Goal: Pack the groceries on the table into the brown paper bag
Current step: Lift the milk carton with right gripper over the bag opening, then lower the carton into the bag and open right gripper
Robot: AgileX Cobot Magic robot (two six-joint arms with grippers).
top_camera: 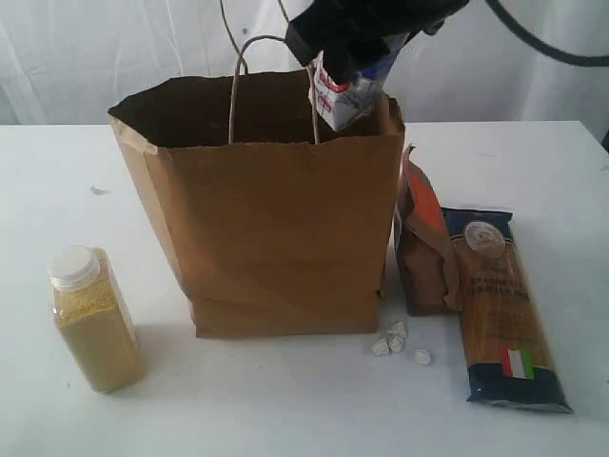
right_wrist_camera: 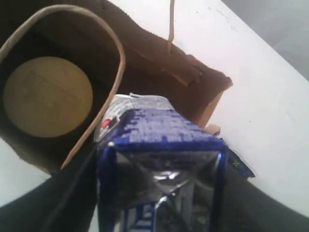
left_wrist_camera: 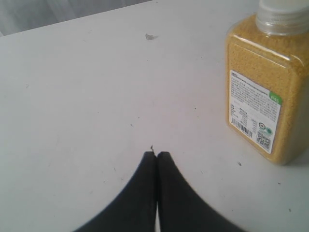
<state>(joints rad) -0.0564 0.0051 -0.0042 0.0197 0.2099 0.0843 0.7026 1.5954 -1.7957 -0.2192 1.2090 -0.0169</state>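
While the right gripper (top_camera: pixel 354 46) clamps the carton (top_camera: pixel 344 97) by its sides, the glossy blue-white box hangs at the open mouth of the bag (top_camera: pixel 276 219). Below those jaws, deep in the creased kraft paper, sits a jar (right_wrist_camera: pixel 47 96) with a round tan lid. The left gripper (left_wrist_camera: pixel 156 157) has its black jaws pressed together on nothing, over the white table (left_wrist_camera: pixel 72 96). Just beside them stands the square bottle (left_wrist_camera: pixel 268 82) of yellow grain. Pouch (top_camera: pixel 423 243) and spaghetti (top_camera: pixel 501 305) wait outside the bag, before a white curtain (top_camera: pixel 57 57).
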